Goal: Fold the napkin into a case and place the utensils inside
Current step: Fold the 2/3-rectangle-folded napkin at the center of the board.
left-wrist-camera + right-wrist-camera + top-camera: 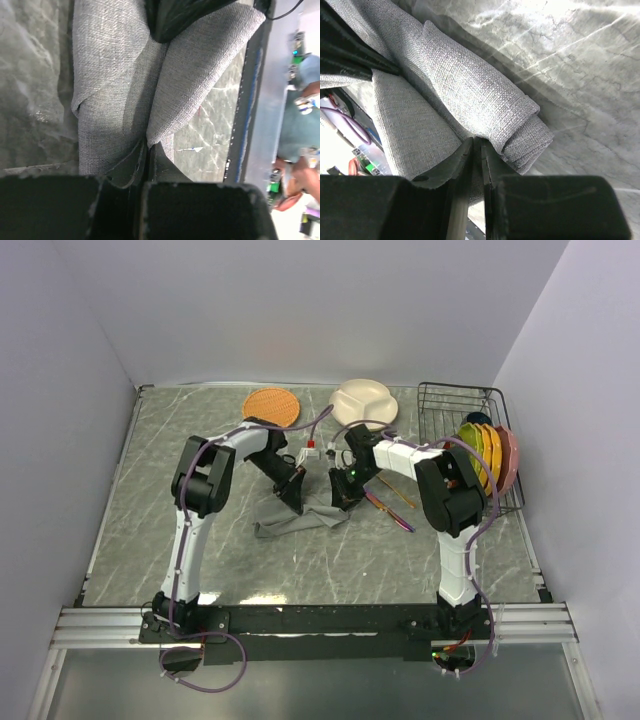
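Locate the napkin (300,518) bunched at the middle of the worktop (180,430), between the two arms. Read the left fingers (132,172) as pressed fully together on a raised crease of the cloth, near its edge. Read the right fingers (462,162) as nearly closed, nipping the grey fabric just beside a rolled corner of several layers. Classify the step as folding: no oblong case formed yet, only loose overlapping flaps. Find the utensils, knife (392,512) and spoon (398,490), lying on bare worktop just right of the cloth, apart from it and ungripped.

For the next move, open the right fingers and let go of the cloth while the left stays on it. Lay the flap flat over the layer beneath and align the edges before the left releases. Keep the left grip steady; otherwise expect a skewed fold or a dragged cloth. Defer utensil pick-up until a pouch with an open mouth lies flat.
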Available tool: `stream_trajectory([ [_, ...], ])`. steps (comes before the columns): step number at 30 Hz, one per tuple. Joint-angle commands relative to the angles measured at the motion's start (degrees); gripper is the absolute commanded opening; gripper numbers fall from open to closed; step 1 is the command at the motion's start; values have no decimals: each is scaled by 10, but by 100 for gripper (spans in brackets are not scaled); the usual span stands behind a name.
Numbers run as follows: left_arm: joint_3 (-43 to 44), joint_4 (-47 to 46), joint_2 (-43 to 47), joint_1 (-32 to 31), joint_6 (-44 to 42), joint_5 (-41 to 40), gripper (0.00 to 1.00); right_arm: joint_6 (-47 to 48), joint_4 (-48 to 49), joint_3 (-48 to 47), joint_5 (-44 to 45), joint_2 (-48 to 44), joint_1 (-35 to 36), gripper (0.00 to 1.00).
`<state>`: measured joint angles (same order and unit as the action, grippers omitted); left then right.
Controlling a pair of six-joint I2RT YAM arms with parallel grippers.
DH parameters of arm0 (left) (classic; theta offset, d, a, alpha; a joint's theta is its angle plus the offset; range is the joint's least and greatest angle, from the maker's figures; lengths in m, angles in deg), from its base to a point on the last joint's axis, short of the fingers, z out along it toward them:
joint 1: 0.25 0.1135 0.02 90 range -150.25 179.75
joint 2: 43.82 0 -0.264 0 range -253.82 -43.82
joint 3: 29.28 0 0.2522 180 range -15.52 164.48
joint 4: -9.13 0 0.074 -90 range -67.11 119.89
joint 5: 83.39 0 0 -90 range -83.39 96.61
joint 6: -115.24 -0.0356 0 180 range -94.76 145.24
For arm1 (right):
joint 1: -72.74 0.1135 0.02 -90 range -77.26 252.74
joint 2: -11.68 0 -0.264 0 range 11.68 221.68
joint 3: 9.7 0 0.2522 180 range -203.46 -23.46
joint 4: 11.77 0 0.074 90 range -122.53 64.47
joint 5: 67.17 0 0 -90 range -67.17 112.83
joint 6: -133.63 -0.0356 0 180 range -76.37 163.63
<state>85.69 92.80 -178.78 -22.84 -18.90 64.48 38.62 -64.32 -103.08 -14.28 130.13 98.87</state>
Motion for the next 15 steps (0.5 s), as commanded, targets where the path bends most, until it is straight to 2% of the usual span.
stream_trajectory([
  [1,34,56,-23,4,-29,31,1,24,10,-21,43,14,3,21],
  [6,31,70,-54,11,-26,26,1,43,-12,-57,48,-9,0,25],
  [9,22,53,-54,12,-17,12,1,62,-23,-75,39,-35,-6,37],
  [10,22,52,-55,13,-15,9,1,67,-23,-77,29,-43,-11,45],
  [13,38,67,-71,13,-20,8,1,93,-7,-71,8,-81,-16,58],
  [15,44,74,-80,14,-24,9,1,123,6,-55,-3,-109,-16,64],
])
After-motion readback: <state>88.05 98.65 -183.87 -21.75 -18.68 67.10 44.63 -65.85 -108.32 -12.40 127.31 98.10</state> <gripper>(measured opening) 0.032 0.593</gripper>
